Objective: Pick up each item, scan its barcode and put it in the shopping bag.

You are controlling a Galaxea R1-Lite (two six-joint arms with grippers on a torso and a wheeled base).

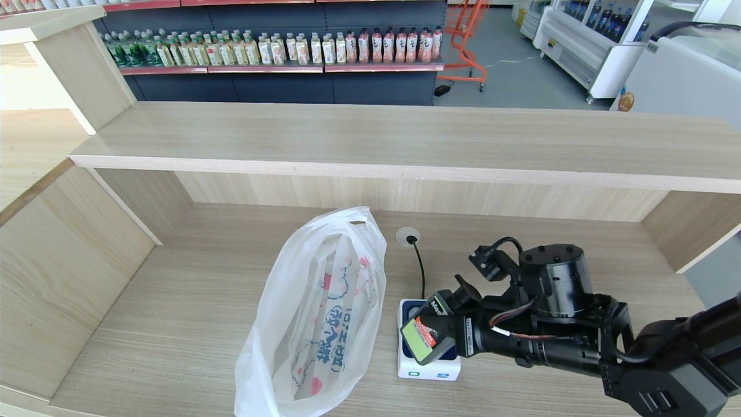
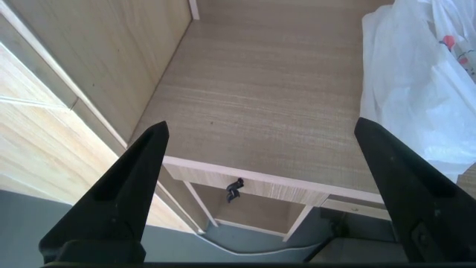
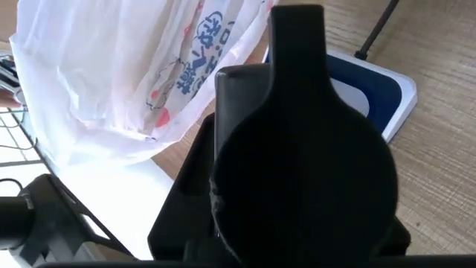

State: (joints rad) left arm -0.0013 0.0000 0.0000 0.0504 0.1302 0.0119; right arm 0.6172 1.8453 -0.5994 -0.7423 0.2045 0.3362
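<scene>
- Gripping a small dark pack (image 1: 425, 340), the right claw (image 1: 447, 324) is hanging just above the scanner (image 1: 429, 370); I judge it is offering the barcode to the scanner window.
- The pack is sitting tilted: its long axis is running from the claw down toward the scanner, and its green label is facing up and toward the shopping bag (image 1: 312, 324).
- The bag is lying open just beside the scanner, probably for making the drop short.
- The left claw (image 2: 262, 134) is hovering with its 2 fingers spread apart, holding nothing, over the near edge of the counter (image 2: 260, 82).
</scene>
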